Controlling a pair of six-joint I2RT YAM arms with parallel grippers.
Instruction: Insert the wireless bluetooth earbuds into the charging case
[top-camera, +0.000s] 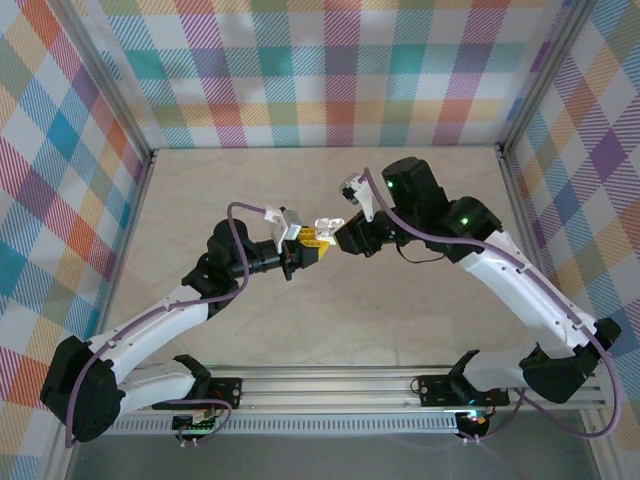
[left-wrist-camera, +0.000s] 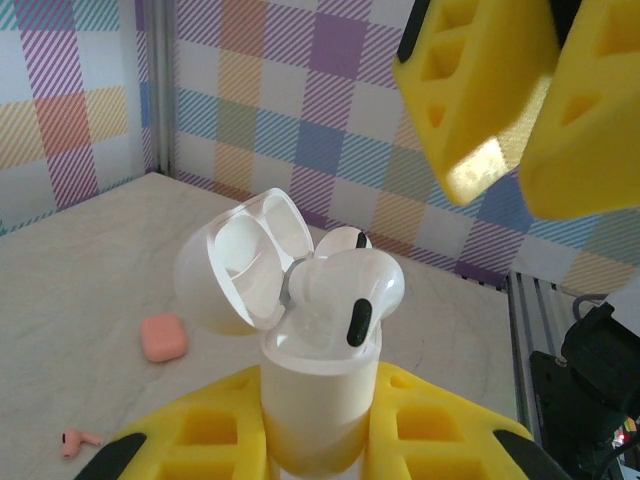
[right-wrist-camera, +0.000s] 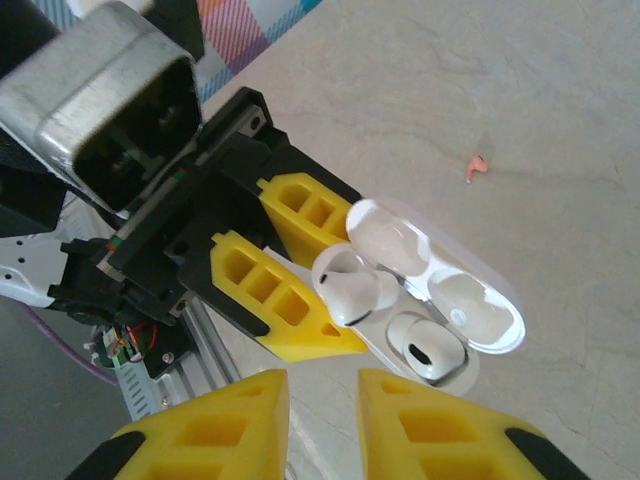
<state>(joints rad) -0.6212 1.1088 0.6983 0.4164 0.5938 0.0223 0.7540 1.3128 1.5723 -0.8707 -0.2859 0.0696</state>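
L gripper: yellow fingers clamped on body of white pebble-shaped plastic charging case. Case is held upright above the beige marbled tabletop, mid-table, btwn the two arms. Hinged lid is flipped open.

Two white plastic earbuds sit at the case mouth. One is in front w/ dark slot showing, head sticking up. Second is just behind it, touching. Can't tell if either is fully seated.

R gripper: yellow fingers slightly apart, nothing btwn them, just beside the open case, not touching it.

Small pinkish-orange rounded case is closed, flat on tabletop, well apart from the held case. Tiny pinkish-orange earbud lies loose on tabletop near it, not touching.

Plaid walls on far, L and R sides.
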